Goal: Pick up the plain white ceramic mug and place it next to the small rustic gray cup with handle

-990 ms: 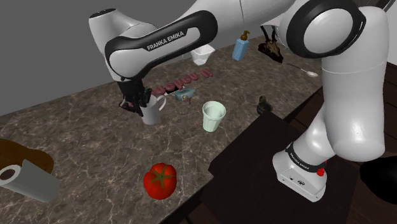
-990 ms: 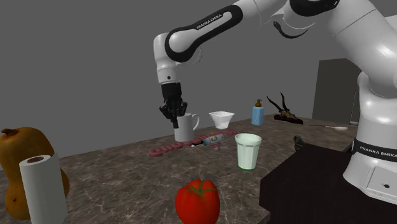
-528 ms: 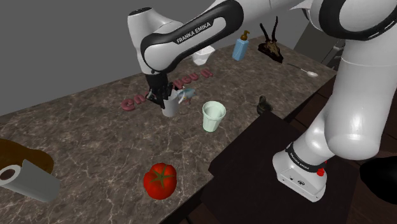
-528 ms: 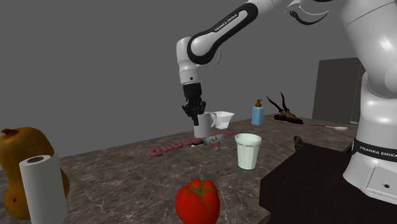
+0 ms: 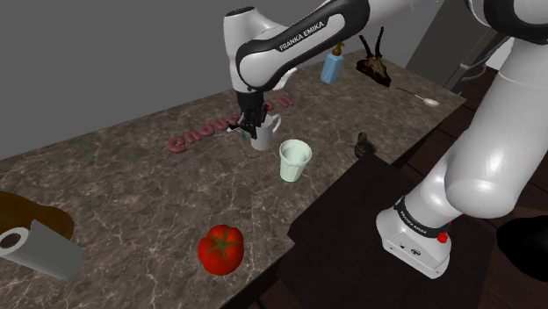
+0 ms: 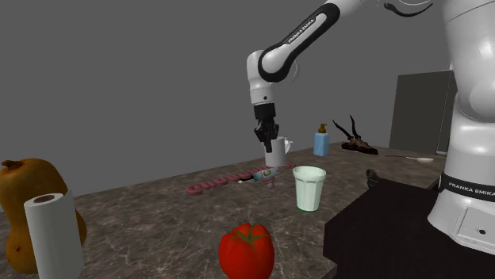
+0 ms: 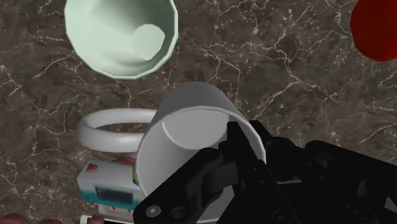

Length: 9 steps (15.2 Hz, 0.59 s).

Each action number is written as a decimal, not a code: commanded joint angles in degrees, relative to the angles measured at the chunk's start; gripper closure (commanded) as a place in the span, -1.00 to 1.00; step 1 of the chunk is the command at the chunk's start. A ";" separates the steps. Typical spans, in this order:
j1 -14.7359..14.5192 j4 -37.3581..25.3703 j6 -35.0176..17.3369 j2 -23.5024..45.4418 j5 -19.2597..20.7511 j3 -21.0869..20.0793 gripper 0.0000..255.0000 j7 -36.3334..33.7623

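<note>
White mug [image 5: 264, 133] pinched at its rim by the black gripper [image 5: 248, 121], hung above the middle of the worktop [image 5: 132, 176]: past the red tomato [image 5: 220, 248] by the near edge and the pale green cup [image 5: 294, 161], short of the blue bottle [image 5: 331, 64] at the far edge.

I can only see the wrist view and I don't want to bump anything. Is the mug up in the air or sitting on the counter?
Observer: Up, it seems. In the second exterior view the mug hangs from the claw, just clear of the counter.
Operator: What is far past it?
Observer: A blue bottle stands near the counter's far end in the shoulder view.
Operator: And at the other end?
Observer: A paper roll beside a squash.
</note>
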<state>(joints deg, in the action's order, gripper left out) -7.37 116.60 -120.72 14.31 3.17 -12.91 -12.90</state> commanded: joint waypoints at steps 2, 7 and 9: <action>2.50 4.71 -1.31 -3.55 -0.42 1.31 1.00 3.94; 6.34 10.43 -2.95 -7.85 -0.43 4.04 1.00 10.41; 7.85 12.26 -3.49 -9.25 -0.24 5.28 1.00 13.04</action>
<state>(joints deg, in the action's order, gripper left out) -0.21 127.54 -123.67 5.90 2.86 -8.18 -1.13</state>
